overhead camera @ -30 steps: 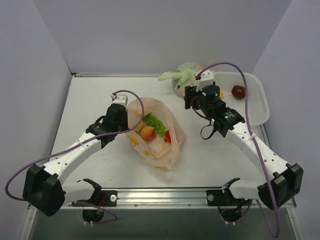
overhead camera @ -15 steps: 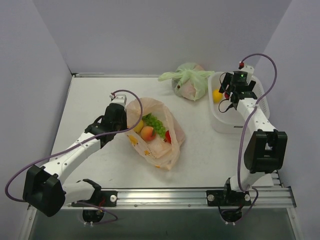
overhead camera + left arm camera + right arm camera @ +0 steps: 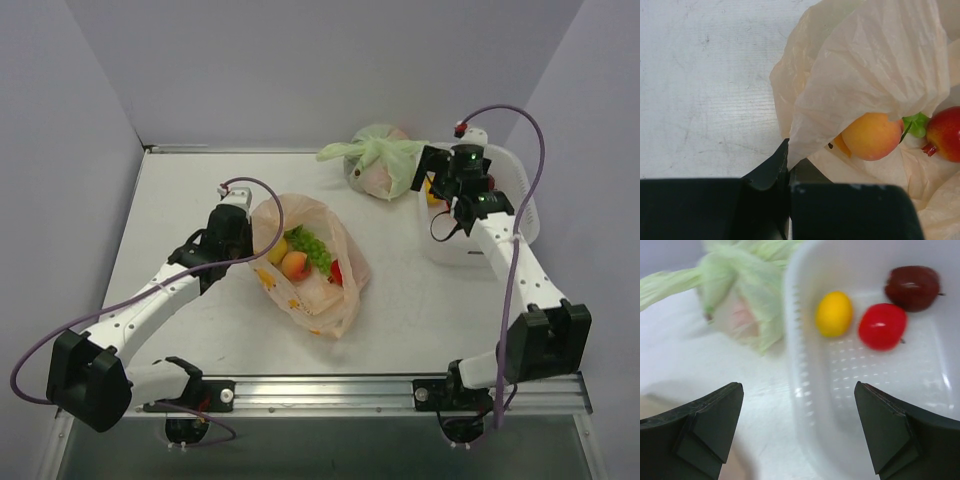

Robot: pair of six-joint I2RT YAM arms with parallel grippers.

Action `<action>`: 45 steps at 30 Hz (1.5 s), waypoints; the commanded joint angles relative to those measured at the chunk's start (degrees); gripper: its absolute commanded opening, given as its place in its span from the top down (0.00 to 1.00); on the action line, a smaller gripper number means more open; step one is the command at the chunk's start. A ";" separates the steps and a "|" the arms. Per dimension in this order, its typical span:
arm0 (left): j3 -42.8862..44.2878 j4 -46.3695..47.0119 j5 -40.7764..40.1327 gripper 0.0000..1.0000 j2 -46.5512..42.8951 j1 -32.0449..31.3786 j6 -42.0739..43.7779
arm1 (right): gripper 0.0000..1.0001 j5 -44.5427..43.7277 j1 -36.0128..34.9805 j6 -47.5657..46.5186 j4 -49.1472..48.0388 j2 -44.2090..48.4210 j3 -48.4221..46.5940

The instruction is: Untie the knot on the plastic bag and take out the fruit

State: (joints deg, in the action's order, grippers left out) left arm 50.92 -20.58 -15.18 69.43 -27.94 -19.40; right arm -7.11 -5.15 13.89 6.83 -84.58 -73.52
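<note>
Top view: the white table (image 3: 170, 200) filled the frame, both arms reaching up from its lower edge. The plastic bag (image 3: 312, 275) lay at centre frame, its mouth open toward the upper left, thin peach-orange film with small orange prints. At the upper right stood a white perforated basket (image 3: 807, 400), and just left of it a pale green knotted bag (image 3: 378, 165). The left gripper (image 3: 788, 152) sat at the left rim of the plastic bag, its jaws pressed together on an edge of the film (left-wrist view, lower centre). The right gripper (image 3: 799, 440) hovered at the basket's left wall, jaws spread wide and holding nothing. Fruit inside the plastic bag: a green grape bunch (image 3: 313, 248), a peach-coloured fruit (image 3: 872, 136), a red fruit (image 3: 944, 132) and a yellow one (image 3: 278, 252). In the basket lay a yellow fruit (image 3: 834, 313), a bright red fruit (image 3: 882, 326) and a dark red fruit (image 3: 912, 287).
</note>
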 commanded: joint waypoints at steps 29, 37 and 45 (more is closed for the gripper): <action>2.35 0.19 1.99 0.99 -2.72 1.31 -0.82 | 0.06 13.88 -42.22 3.51 -17.99 -15.96 4.61; 2.43 0.45 2.61 0.99 -1.67 1.40 -0.73 | 0.18 15.99 -42.40 4.48 -20.54 -22.65 3.55; 2.43 0.45 2.52 0.99 -0.88 1.31 -0.73 | 0.77 15.64 -42.67 3.34 -20.28 -15.47 8.38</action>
State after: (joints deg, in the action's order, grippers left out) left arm 50.92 -20.86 -13.13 68.23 -26.89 -19.57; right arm 8.62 -47.18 17.93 -12.64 -106.54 -67.18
